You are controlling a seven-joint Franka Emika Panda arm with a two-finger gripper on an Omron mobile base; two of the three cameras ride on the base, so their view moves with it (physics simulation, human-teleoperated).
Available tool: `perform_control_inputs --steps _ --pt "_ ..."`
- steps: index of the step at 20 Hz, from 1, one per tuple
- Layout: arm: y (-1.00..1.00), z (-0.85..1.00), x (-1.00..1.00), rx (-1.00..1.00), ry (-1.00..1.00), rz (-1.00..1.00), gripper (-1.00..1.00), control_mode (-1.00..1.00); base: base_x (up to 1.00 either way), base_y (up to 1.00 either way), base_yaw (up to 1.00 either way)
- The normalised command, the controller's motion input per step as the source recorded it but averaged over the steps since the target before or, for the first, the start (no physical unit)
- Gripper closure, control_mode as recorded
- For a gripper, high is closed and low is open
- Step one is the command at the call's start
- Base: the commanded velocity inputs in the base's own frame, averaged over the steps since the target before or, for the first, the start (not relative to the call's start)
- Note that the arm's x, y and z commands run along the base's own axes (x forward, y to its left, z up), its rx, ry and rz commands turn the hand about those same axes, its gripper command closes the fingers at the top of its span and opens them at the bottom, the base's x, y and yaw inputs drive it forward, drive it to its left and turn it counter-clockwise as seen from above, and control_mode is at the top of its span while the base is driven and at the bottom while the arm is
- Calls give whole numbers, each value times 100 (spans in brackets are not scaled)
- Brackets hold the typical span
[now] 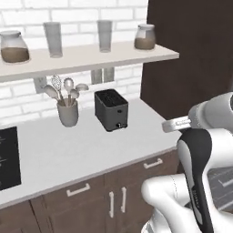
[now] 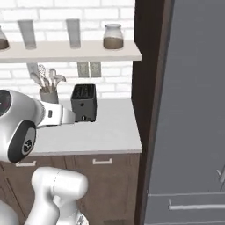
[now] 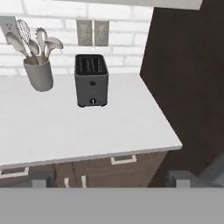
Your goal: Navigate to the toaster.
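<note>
The white arm [image 1: 200,150] is closest, big and bent in front of the counter [image 1: 68,154]. In the hand view the two finger tips [image 3: 42,178] poke up far apart, so the gripper [image 3: 111,179] is wide open and holds nothing. On the left of the counter lies a flat black thing [image 1: 8,157]. Next comes a grey cup [image 1: 68,112] full of spoons and a whisk. Just to its right, near the wall, stands the toaster [image 1: 111,109]. Nothing sits in front of it. It is a small dark grey box with two slots on top and a tiny knob low on its end. Above is a shelf [image 1: 91,57] with two jars and two glasses. The counter is white, the wall is white brick, the drawers [image 1: 86,193] are brown. A tall dark wall [image 1: 191,50] stands on the right.
</note>
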Motion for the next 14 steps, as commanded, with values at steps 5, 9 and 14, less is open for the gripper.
perform_control_inputs --steps 5,9,14 --pt "0 0 0 0 0 0 -100 100 100 -47 60" --pt "0 0 0 0 0 0 -100 100 100 -44 45" --pt "0 0 0 0 0 0 -100 100 100 -19 21"
